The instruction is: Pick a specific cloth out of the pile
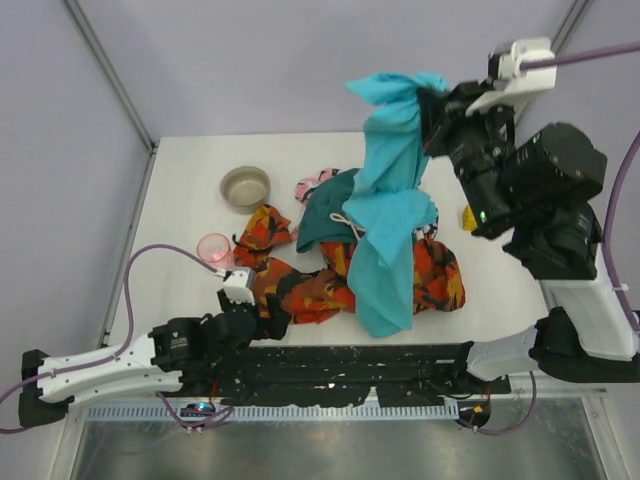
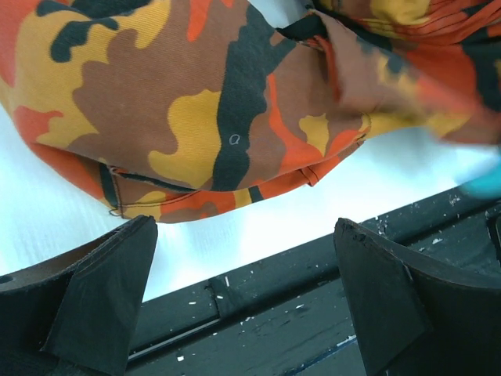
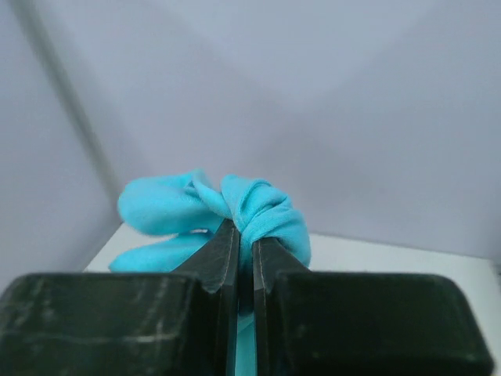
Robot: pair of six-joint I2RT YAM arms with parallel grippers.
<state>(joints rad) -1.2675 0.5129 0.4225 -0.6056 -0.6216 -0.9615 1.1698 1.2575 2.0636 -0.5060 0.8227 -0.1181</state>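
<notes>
Aloft, cloth (image 1: 393, 170) pinched in right end effector (image 3: 244, 235) (tail hanging over pile (image 1: 305, 288))

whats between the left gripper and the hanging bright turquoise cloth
The orange-red-black camouflage cloth lies between the left gripper and the turquoise cloth, plain in the top view; the left wrist view shows it right in front of that gripper.

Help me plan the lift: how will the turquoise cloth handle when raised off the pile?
Probably very floppy: the turquoise cloth hangs in limp folds from the right gripper. Likely light, since a pinch on one bunched end carries it. Its lower end drapes over the camouflage cloth, so it may drag that along.
</notes>
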